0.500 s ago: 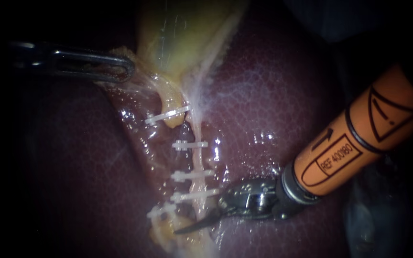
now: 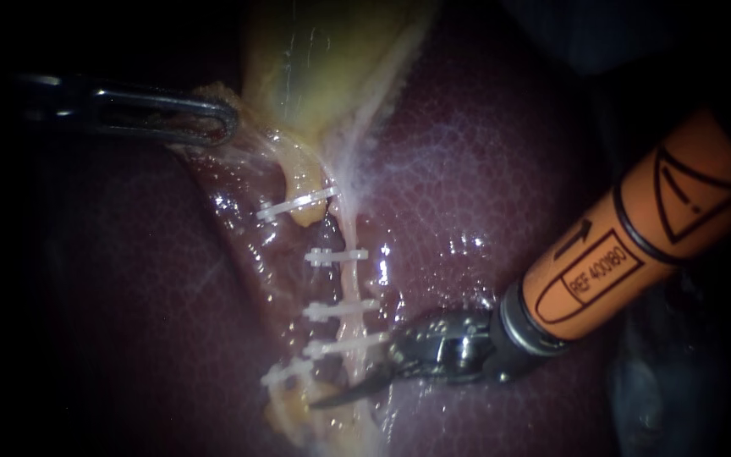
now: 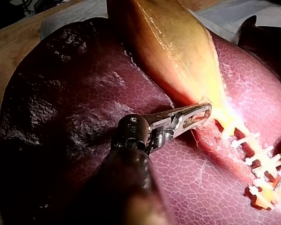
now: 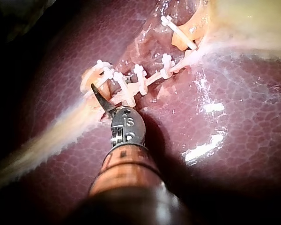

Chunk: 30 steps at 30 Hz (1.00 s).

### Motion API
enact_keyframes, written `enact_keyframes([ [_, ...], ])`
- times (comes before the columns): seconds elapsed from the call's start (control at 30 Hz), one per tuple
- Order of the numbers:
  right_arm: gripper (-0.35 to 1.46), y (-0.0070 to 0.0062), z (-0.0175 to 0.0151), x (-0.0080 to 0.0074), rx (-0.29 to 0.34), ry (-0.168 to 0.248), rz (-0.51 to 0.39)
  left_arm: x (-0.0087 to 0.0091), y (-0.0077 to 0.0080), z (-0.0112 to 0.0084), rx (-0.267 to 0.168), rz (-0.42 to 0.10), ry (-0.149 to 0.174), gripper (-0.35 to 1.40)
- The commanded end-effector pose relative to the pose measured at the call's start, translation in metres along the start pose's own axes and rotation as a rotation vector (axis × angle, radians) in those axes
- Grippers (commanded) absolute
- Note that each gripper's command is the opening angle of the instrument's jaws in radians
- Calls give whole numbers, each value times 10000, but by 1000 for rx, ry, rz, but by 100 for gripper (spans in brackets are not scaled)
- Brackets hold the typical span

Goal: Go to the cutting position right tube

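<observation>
R pincer (image 2: 342,396), curved blades together, at pale tube (image 2: 350,283) w/ white clips (image 2: 336,256); L pincer (image 2: 217,118) clamps gallbladder (image 2: 332,59).

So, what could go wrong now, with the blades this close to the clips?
1. The tip of the right instrument lies beside the lowest clips on the tube; it could catch one.
2. It is close to the liver and might nick it.
3. The left instrument holds the gallbladder taut; a slip would shift the tube.
</observation>
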Motion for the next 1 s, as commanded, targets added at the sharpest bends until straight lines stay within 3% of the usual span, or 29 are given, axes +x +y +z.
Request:
enact_keyframes([
  [0.03,139,5,-2,-1,-1,-3,3,0,0,0,0,0,1,-35],
  [0.37,139,38,-20,5,-10,-1,28,1,0,0,0,-5,0,-35],
  [0.83,139,48,-26,18,-15,-1,19,1,1,1,0,-5,0,-35],
  [1.0,139,53,-30,28,-10,21,19,1,1,1,0,-5,0,-35],
])
